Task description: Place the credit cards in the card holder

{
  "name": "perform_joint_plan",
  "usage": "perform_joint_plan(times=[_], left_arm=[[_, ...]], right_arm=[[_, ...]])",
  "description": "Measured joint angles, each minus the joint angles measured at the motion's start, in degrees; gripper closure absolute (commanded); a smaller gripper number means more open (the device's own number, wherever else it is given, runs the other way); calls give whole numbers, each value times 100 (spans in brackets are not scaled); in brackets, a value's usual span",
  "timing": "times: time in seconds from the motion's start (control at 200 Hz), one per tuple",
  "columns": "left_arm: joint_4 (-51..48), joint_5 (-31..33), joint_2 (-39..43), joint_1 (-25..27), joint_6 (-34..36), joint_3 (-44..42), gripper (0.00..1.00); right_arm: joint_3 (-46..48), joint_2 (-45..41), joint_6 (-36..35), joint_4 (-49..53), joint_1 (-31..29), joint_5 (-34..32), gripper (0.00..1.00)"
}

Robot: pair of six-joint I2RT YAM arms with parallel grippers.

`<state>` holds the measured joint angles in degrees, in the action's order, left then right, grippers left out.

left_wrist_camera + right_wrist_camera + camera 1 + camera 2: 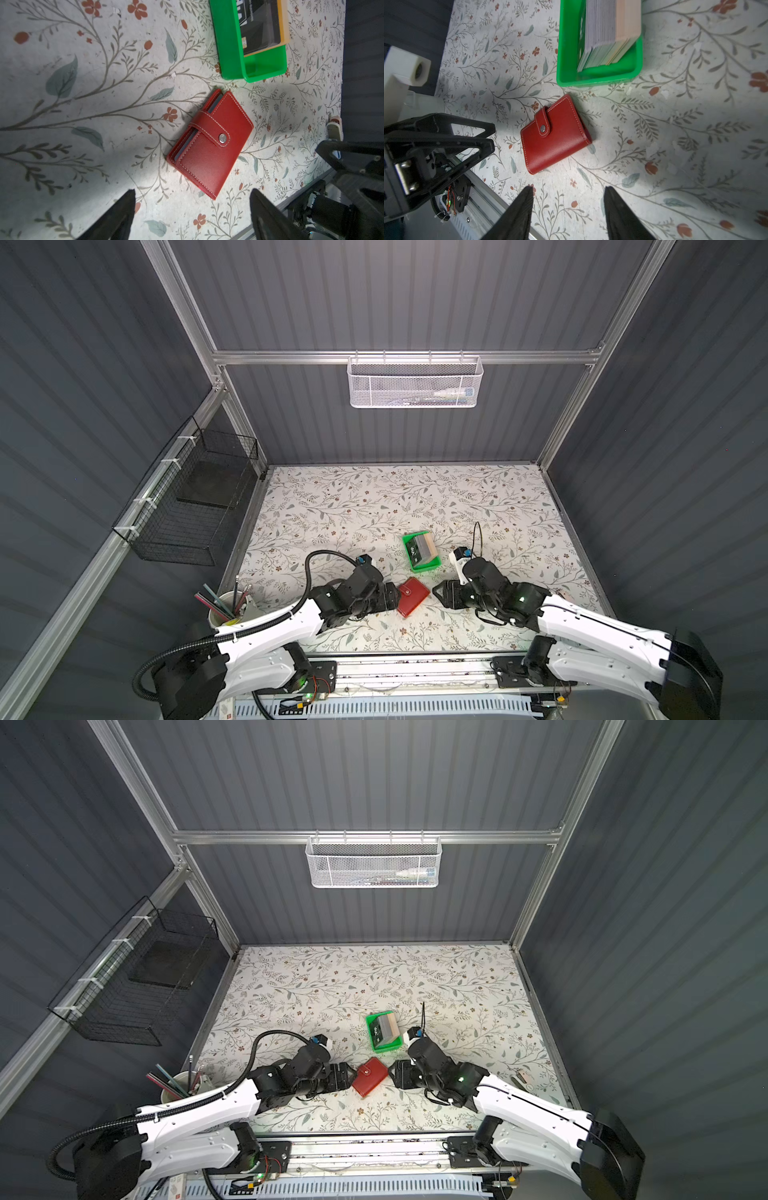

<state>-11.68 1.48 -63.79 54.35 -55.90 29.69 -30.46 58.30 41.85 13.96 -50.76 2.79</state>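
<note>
Both top views show the red leather-look card holder lying flat and askew on the floral-patterned counter, between the two arms and just in front of the small green plastic tray, with a narrow strip of counter between them. Its cover is closed and the snap tab is fastened over the front, as the left wrist view and the right wrist view make plain. The credit cards, a thick stack with grey, white and tan edges, stand on edge inside the tray, leaning against one wall; a black card face fronts the stack. The left hand sits low just beside the holder, fingers spread wide, nothing between them but counter and one corner of the holder. The right hand faces the holder from the opposite side, a little apart from it, fingers parted and gripping nothing.
</note>
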Motion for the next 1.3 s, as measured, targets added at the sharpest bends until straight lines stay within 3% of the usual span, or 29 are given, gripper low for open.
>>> perform_joint_plan(times=[0.24, 0.5, 0.866, 1.301], left_arm=[[262, 11, -17, 0, -125, -107, 16], [485, 111, 26, -50, -214, -229, 17], [662, -20, 424, -723, -243, -673, 17], [481, -61, 763, -758, -109, -710, 17]], right_arm=[[-144, 728, 24, -87, -407, 190, 65], [-363, 1552, 87, -240, -785, 205, 73], [-599, 2385, 238, -466, -1180, 184, 77], [-1840, 3633, 282, -479, -1246, 127, 83]])
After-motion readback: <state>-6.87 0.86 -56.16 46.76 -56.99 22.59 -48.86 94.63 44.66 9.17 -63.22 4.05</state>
